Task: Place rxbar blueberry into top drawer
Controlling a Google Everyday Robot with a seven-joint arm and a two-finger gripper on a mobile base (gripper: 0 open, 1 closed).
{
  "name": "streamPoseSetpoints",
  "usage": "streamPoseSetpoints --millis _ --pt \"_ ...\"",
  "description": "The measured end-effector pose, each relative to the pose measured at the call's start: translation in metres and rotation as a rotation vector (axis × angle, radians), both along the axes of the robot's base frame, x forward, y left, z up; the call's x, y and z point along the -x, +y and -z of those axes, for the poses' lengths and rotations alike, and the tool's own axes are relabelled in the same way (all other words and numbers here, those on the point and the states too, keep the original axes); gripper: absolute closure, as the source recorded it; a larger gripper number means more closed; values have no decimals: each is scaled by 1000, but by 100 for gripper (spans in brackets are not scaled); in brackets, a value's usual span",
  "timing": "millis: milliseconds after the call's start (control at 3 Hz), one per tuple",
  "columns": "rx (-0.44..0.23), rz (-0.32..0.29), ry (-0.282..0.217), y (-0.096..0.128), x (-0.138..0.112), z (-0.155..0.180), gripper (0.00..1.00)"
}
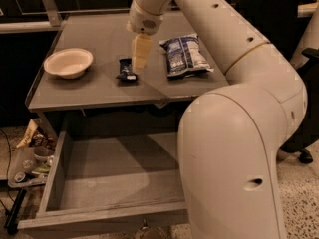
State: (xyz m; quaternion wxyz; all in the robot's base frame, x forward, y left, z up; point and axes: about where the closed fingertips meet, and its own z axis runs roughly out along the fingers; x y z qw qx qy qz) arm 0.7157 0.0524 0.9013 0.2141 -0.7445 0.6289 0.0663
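Observation:
The rxbar blueberry (126,70), a small dark navy bar, lies flat on the grey table top near its middle. My gripper (139,63) points down just right of the bar, its tip close to the bar's right edge and low over the table. It holds nothing that I can see. The top drawer (55,176) is pulled open below the table's front edge, and its flat grey bottom is bare. My arm covers the drawer's right part.
A pale bowl (68,62) sits at the table's left. A blue-and-white chip bag (184,55) lies right of the gripper. Clutter and a tray (27,166) lie on the floor left of the drawer. My large arm fills the right foreground.

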Motion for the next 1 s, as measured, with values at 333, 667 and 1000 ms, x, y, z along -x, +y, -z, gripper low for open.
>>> streamPoseSetpoints --millis 333,667,1000 --pt "-28 31 62 2 -10 21 0" --pt "-36 32 55 5 -14 23 0" --pt "-68 41 96 23 -17 63 0"
